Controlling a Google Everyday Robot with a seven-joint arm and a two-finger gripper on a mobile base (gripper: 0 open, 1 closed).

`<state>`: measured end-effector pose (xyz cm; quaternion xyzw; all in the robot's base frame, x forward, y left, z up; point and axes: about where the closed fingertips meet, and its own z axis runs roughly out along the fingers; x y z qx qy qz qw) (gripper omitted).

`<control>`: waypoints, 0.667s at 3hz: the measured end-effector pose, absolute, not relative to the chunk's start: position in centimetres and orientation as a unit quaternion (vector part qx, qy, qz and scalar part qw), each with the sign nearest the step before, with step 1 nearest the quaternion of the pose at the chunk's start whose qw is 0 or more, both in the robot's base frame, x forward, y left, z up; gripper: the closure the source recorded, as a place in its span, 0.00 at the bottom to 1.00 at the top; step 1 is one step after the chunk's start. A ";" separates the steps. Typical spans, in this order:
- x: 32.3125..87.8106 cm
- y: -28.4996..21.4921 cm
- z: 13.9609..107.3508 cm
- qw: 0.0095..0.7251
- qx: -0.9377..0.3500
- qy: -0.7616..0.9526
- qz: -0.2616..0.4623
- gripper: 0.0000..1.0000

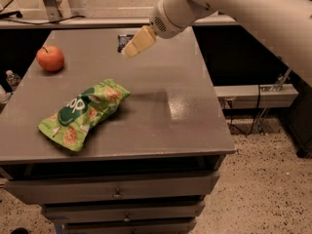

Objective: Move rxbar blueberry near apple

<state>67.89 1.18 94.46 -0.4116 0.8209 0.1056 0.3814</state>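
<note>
Cream gripper [138,42], clenched or released I cannot tell, hovers by the navy bar [122,40] and might shove it off the table [170,82].

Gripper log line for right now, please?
gripper: by rxbar blueberry | rxbar blueberry: on table, near back | apple: left, apart

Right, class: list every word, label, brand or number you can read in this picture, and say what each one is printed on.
green chip bag: pale letters on a dark round patch, too blurred to read.
rxbar blueberry: print too small to read; partly hidden behind the gripper, which hovers over the far side of the table.
apple, table, drawers: no text.
So nothing here can be quoted.
</note>
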 end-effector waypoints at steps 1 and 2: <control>71.9 2.3 93.5 0.403 -0.387 0.824 0.096 0.00; 75.5 3.1 92.3 0.418 -0.358 0.830 0.088 0.00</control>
